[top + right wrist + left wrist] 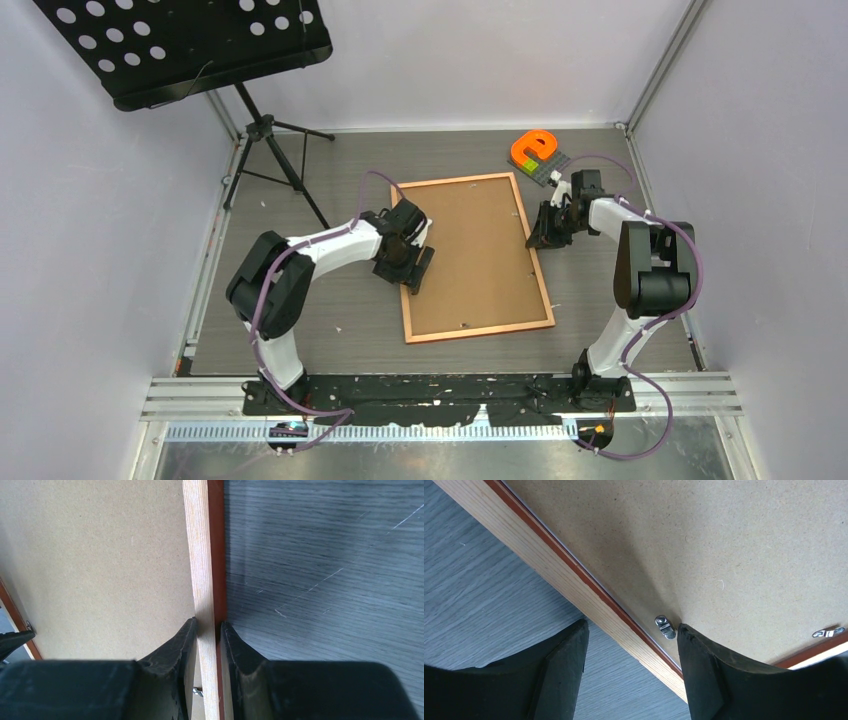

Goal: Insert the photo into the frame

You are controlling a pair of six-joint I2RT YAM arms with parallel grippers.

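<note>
Clamping tight on the right rail of the frame (480,331), the right gripper (207,630) is steadying it back-up on the table (350,310), while the left gripper (632,627) is hanging with fingers apart astride the left rail. The photo is not showing, presumably lying under the backing board (724,555); fastening is looking like the step in hand, calling next for a fingertip nudging the turn clip (665,627) round
</note>
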